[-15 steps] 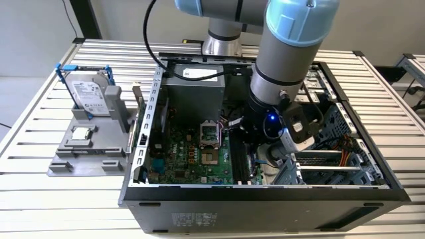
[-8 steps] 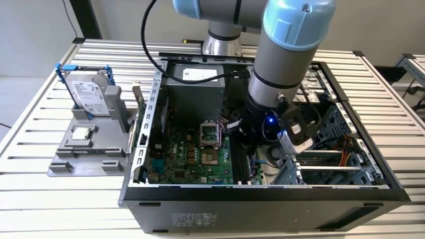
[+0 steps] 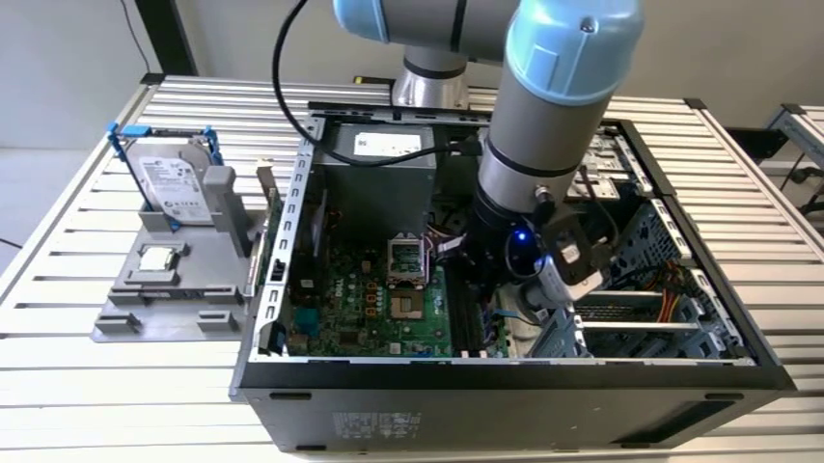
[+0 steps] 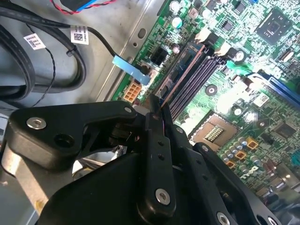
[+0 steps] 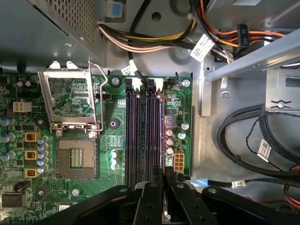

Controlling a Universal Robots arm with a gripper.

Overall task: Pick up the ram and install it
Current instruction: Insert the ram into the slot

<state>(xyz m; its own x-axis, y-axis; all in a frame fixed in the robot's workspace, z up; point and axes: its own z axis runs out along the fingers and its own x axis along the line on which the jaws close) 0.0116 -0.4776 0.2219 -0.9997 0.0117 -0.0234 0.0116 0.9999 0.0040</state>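
arm: reaches down into the open computer case (image 3: 515,378); wrist low over the motherboard (image 3: 361,313)
gripper: (image 5: 164,180) sits at one end of the memory slots (image 5: 138,136), near the orange connector (image 5: 178,163)
fingers: (image 4: 153,123) drawn close together, with only a thin gap; they look clamped on a thin board seen edge-on
ram: (image 5: 162,140) appears as a narrow reddish-dark line running from between the fingers along the outermost slot, the one beside the small capacitors; in the second wrist view it (image 4: 180,70) shows as a dark strip lined up with the slots
hedge: edge-on view, so I can't tell for sure whether the board is above the slot or already in it
slot latches: white clips (image 5: 136,82) at the far end of the slots; open or closed position not clear
other slots: look empty
processor socket: (image 5: 75,157) bare, with its lid frame raised beside it; apart from the gripper
tray: (image 3: 123,323) outside the case, on the exterior view's left; holds the hard drive (image 3: 168,183) upright and the processor chip (image 3: 157,258) flat
done: pick-up looks finished, since the ram is in the fingers and inside the case, lined up with a slot
left: seating not confirmed, and the grip is not released, so I judge the install mid-way
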